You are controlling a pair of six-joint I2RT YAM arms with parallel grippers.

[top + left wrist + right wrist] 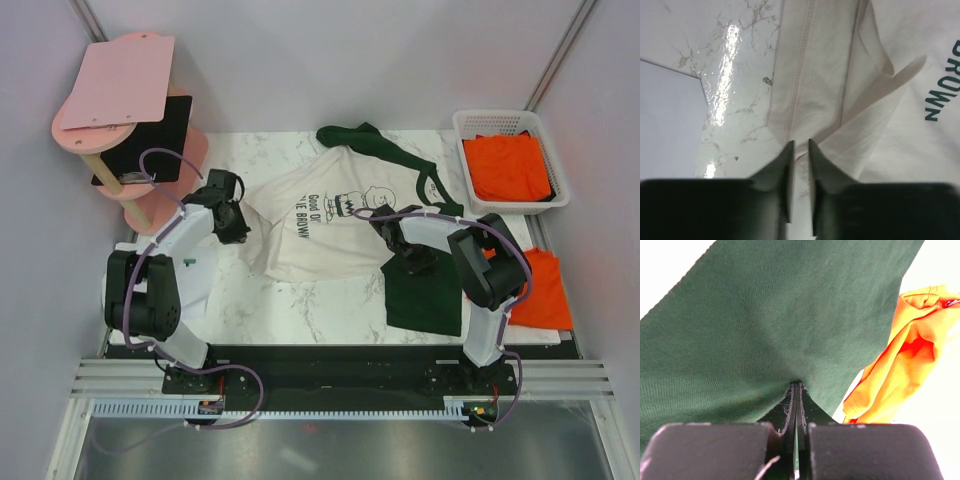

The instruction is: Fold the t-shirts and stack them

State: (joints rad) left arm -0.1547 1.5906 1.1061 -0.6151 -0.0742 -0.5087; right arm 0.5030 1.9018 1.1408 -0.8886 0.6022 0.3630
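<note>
The cream-white t-shirt [320, 235] with the Charlie Brown print lies crumpled mid-table, its dark green collar and sleeve [370, 140] at the far side. My left gripper [238, 218] is at the shirt's left edge. In the left wrist view its jaws [800, 142] stand narrowly apart over the cream hem [810, 75], with bare table showing between them. My right gripper [408, 258] is shut on the dark green cloth [425, 295], pinched at the fingertips in the right wrist view [796, 384]. An orange t-shirt [545, 290] lies at the right edge and also shows in the right wrist view [900, 360].
A white plastic basket [470, 120] at the back right holds orange shirts [508, 165]. A pink stand [115, 90] with a black panel [165, 135] stands at the back left. A white paper sheet [200, 285] lies under the left arm.
</note>
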